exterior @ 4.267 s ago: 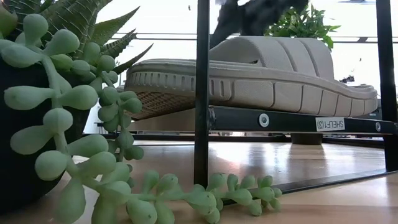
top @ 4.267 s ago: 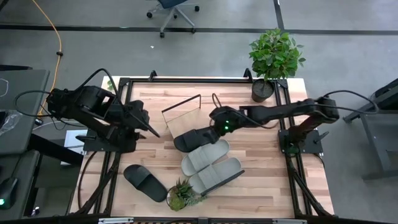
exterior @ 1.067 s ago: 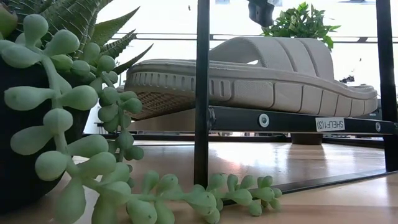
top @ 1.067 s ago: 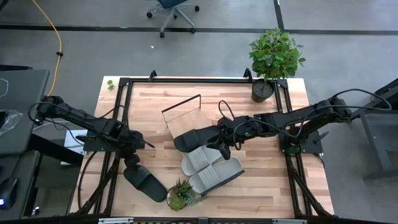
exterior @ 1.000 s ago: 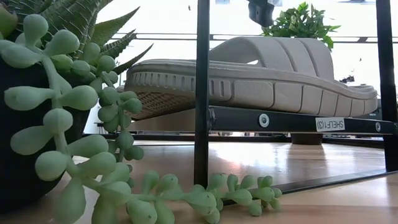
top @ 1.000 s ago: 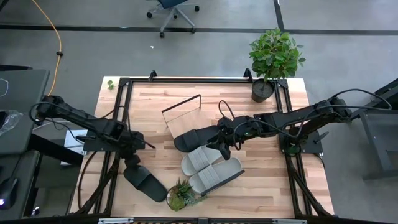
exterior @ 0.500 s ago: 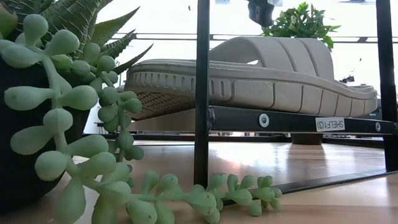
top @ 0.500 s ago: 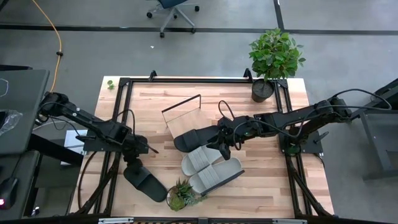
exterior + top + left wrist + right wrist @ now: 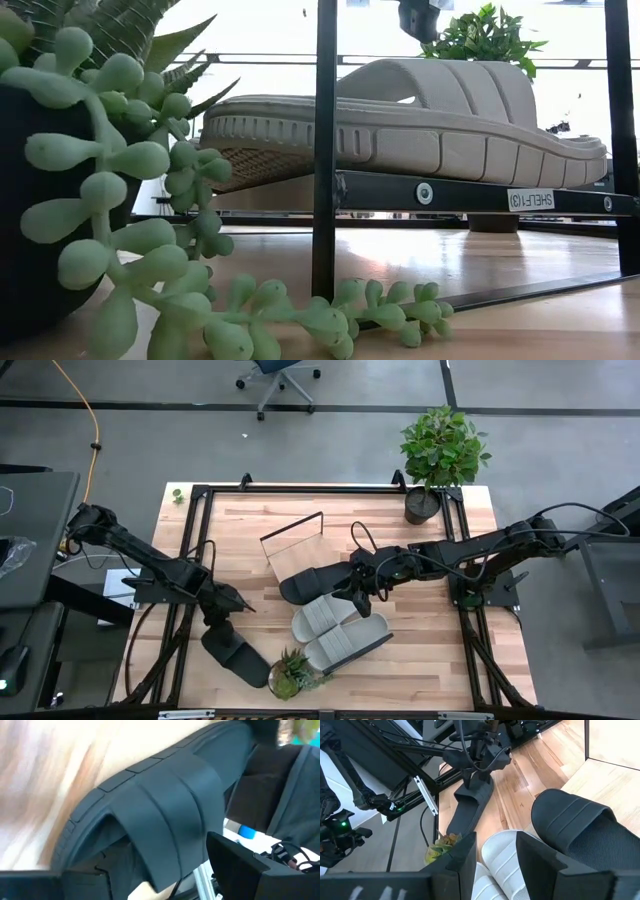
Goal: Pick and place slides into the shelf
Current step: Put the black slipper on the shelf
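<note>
Under left end effector (image 9: pixel 222 628): slide's (image 9: pixel 238 654) strap.

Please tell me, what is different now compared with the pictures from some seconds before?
The left gripper came forward from beside the shelf and lowered onto the lone black slide at the table's front; whether it grips it is unclear. The right gripper moved forward from the other black slide to hover over the grey slides. No slide has visibly shifted.

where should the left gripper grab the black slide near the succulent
Probably by the wide strap of the black slide, coming from above at its end nearest the left gripper. It lies sole-down on the table, so the raised strap arch gives the fingers something to close across; the flat sole offers little edge.
</note>
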Available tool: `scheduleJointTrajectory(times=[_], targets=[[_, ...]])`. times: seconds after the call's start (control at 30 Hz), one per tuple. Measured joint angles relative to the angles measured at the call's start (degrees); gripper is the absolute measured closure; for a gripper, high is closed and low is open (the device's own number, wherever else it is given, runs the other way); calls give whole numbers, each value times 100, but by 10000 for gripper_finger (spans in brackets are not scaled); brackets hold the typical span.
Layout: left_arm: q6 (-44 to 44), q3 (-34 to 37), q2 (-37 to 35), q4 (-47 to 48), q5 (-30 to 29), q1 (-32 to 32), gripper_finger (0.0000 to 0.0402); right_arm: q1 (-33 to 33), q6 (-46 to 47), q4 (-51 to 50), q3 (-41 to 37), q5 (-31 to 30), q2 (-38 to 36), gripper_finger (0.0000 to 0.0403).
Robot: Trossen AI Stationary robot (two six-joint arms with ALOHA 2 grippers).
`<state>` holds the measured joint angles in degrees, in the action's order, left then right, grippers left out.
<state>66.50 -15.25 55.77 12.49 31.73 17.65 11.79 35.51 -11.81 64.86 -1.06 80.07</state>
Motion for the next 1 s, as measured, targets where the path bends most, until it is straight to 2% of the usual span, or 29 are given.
scheduleJointTrajectory(times=[0.53, 0.63, 1.0], targets=[[151, 0, 0, -72, -90, 0, 180, 0, 2, -2, 0, 4, 0, 273], [146, 0, 0, -72, -93, 0, 199, 0, -21, -2, 0, 2, 0, 273], [131, 0, -2, -74, -92, 0, 310, 0, -105, -78, 0, -77, 0, 273]])
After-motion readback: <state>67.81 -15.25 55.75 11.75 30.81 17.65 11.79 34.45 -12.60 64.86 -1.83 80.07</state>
